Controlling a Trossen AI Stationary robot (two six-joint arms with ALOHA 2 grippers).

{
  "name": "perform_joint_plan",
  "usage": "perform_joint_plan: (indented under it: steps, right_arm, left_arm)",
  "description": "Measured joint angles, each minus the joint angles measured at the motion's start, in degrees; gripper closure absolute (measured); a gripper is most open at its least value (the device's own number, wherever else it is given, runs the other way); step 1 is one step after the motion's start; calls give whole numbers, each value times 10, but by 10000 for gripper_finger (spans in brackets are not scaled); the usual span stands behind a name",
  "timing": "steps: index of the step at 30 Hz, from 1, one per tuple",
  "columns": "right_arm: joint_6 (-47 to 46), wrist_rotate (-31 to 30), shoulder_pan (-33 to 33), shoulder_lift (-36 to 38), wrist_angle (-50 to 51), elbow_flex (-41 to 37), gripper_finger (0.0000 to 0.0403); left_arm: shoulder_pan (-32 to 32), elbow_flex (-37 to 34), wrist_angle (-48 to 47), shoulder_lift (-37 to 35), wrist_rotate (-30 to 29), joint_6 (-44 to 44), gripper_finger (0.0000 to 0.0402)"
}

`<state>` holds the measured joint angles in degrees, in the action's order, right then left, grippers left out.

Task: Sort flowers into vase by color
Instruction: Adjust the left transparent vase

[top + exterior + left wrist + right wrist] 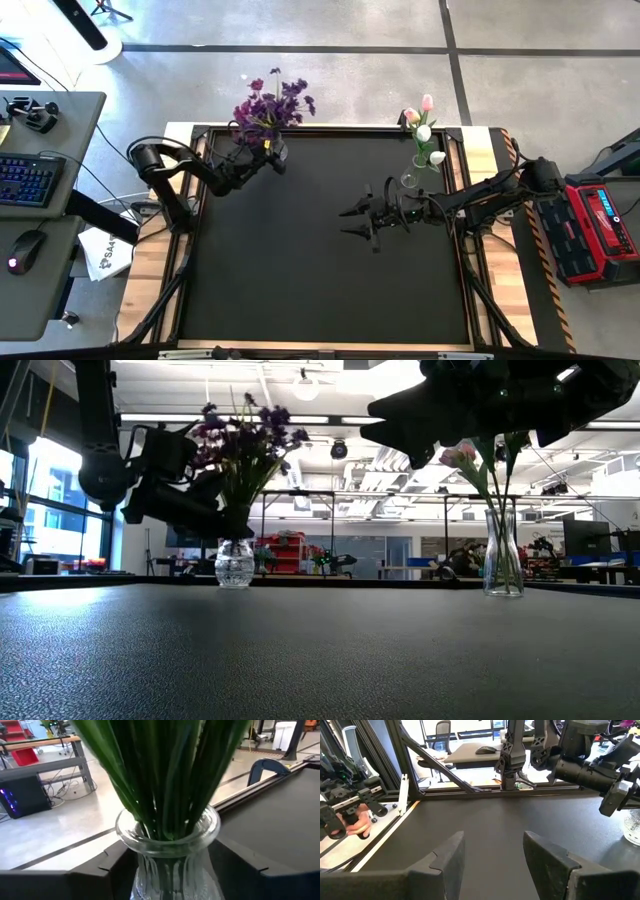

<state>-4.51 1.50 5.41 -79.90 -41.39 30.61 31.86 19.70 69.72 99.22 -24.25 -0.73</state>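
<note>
Purple flowers stand upright, green stems bunched in a ribbed glass vase. Well apart from that vase, pink and white tulips stand in a slim glass vase.

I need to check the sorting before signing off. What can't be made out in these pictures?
- Left gripper: high view, hidden under the purple flowers.
- Blossoms: left wrist view, cut off by the edge; only stems in the vase.
- Tulips: low view, partly hidden by the right gripper.

Likely robotics lab, desks, keyboard, ceiling striplights
</note>
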Motion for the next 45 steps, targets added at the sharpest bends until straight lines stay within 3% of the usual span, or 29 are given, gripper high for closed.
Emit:
perform_joint_plan:
  steps: [8, 17, 27, 35, 45]
  right_arm:
    - [-2, 0, 0, 0, 0, 0, 218]
    - [-2, 0, 0, 0, 0, 0, 218]
    - [0, 0, 0, 0, 0, 0, 218]
    - [0, 0, 0, 0, 0, 0, 218]
    - [4, 0, 0, 0, 0, 0, 218]
  left_arm:
    - [-1, -2, -43, 0, 1, -19, 143]
    - [-15, -2, -79, -18, -5, -50, 142]
    - [-16, -3, -242, -124, -1, -39, 142]
    - [-13, -3, -251, -143, 13, -39, 139]
    - [13, -2, -277, -143, 34, -30, 77]
